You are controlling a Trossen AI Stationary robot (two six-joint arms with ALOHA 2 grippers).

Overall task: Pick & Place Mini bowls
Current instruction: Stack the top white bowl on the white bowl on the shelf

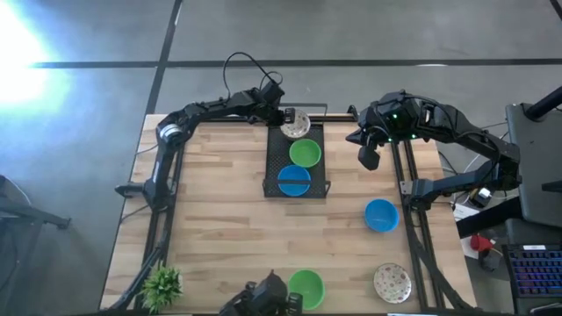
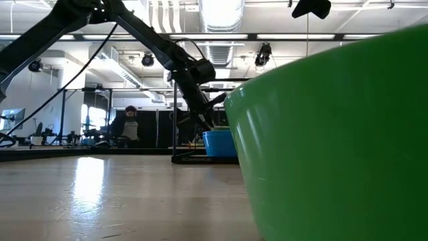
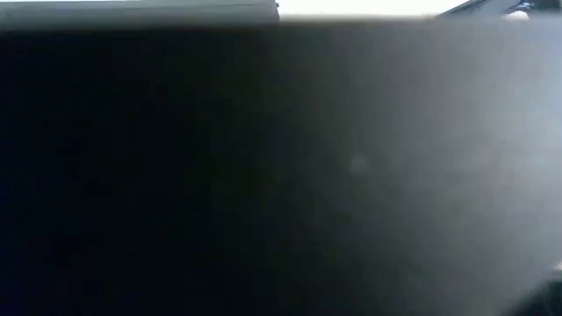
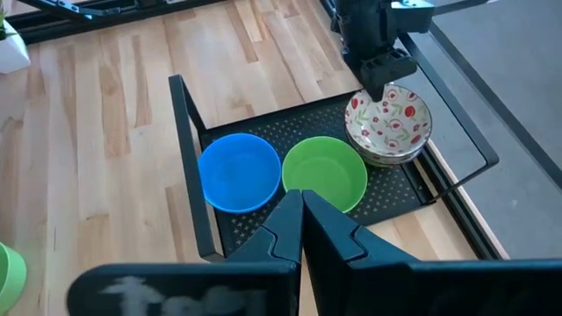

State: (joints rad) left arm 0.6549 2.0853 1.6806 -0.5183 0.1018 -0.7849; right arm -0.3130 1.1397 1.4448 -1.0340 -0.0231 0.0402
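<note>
A black perforated tray sits at the middle of the table's far side. It holds a blue bowl, a green bowl and white floral bowls stacked at its far end. My left gripper reaches down to the floral stack's rim; its own wrist view is dark. My right gripper is shut and empty, hovering right of the tray. On the table rest another blue bowl, a floral bowl and a green bowl.
A small potted plant stands at the near left corner. The near green bowl fills the low view's right half. The tray has raised wire handles at its ends. Bare wood lies left of the tray. A person is far behind.
</note>
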